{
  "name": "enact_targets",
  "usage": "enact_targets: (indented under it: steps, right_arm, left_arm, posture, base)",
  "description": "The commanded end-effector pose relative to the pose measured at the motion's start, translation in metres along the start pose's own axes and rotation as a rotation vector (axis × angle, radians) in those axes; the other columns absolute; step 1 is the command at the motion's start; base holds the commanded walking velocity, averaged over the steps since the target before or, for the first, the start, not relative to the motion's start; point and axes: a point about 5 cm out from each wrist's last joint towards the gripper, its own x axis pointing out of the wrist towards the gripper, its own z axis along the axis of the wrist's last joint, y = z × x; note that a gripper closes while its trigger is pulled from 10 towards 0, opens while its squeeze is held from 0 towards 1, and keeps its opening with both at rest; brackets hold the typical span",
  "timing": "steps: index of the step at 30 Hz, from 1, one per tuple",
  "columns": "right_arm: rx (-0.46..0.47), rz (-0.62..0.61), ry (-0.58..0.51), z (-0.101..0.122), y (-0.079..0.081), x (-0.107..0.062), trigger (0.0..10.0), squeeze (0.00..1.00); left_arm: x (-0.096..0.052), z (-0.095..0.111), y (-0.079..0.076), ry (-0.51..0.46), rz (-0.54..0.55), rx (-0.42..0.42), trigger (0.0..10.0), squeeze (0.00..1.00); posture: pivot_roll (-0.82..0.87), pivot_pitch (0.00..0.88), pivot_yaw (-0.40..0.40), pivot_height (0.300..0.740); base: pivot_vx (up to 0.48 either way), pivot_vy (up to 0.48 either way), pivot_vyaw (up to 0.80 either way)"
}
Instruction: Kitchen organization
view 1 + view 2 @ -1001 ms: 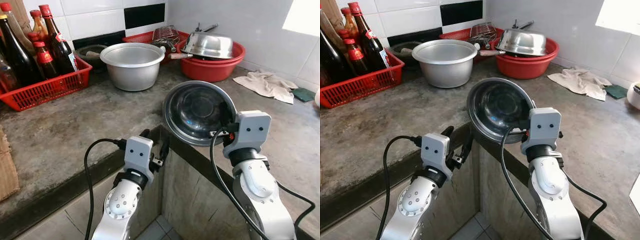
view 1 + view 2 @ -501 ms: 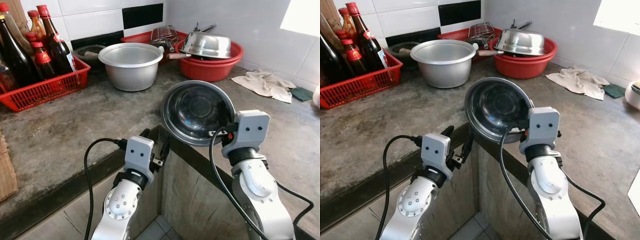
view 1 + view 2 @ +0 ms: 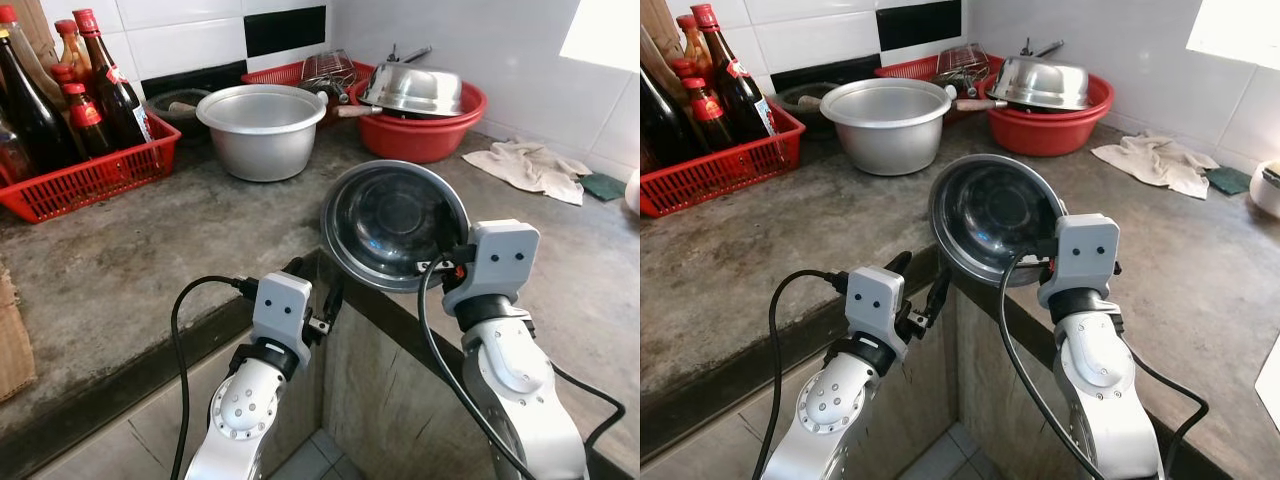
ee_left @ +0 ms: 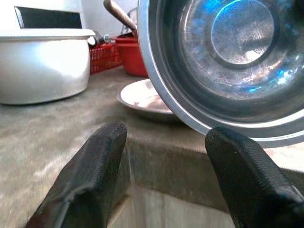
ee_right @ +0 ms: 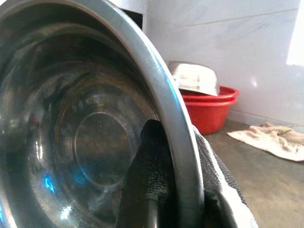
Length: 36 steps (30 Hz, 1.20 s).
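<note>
Right pincer point(image 3: 452, 262) clamped on the rim of the steel bowl point(image 3: 395, 222), 1 finger point(image 5: 151, 175) inside the rim and the other outside, as seen from the right wrist. Bowl tilted on edge, open side toward the camera, raised above the inner corner of the grey counter point(image 3: 180, 230). Compared with 1.0 s ago, bowl and right arm nearly unchanged, shifted only a touch to the left in the head views.

Left pincer point(image 3: 312, 293) spread, holding nothing, at the counter's front edge just beside the bowl's lower rim; left wrist housing slightly further right than 1.0 s ago. From the left wrist, 2 black fingers point(image 4: 88, 175) apart, with the bowl above them and a shallow metal dish point(image 4: 142, 99) lying on the counter beyond.

Further back on the counter, same as before: aluminium pot point(image 3: 264, 130), red basin point(image 3: 425, 135) holding an overturned steel pan point(image 3: 415, 88), red crate point(image 3: 85, 180) of bottles point(image 3: 110, 85), crumpled cloth point(image 3: 530, 168) near the wall.
</note>
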Motion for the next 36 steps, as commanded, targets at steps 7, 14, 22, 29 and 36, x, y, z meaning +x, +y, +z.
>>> enact_targets:
  steps: [7, 14, 22, 29, 36]
  right_arm:
    - [0.010, 0.005, -0.004, 0.001, 0.001, 0.003, 10.0, 0.00]
    - [0.011, 0.010, -0.003, 0.000, 0.003, 0.004, 10.0, 0.00]
    - [-0.013, 0.004, 0.020, -0.003, 0.001, 0.002, 10.0, 0.00]
    - [-0.018, -0.001, 0.033, -0.006, 0.000, 0.000, 10.0, 0.00]
    - [-0.012, -0.003, 0.051, -0.010, 0.000, -0.002, 10.0, 0.00]
  left_arm:
    - [0.001, 0.001, -0.001, -0.004, -0.005, 0.014, 10.0, 0.00]
    - [0.002, 0.000, -0.001, -0.001, -0.002, 0.014, 10.0, 0.00]
    - [0.001, -0.001, -0.001, 0.003, -0.002, 0.013, 10.0, 0.00]
    - [0.002, -0.001, -0.001, 0.001, -0.004, 0.010, 10.0, 0.00]
    - [0.002, -0.001, -0.001, 0.001, -0.005, 0.010, 10.0, 0.00]
  posture:
    - [0.05, 0.029, -0.035, 0.740]
    - [0.05, 0.031, -0.034, 0.740]
    - [0.05, 0.032, -0.032, 0.740]
    - [0.05, 0.034, -0.030, 0.740]
    - [0.05, 0.036, -0.029, 0.740]
  base:
    - [-0.297, 0.000, 0.00]
    - [-0.320, 0.000, 0.00]
    - [-0.322, 0.000, 0.00]
    - [-0.325, 0.000, 0.00]
    - [-0.322, 0.000, 0.00]
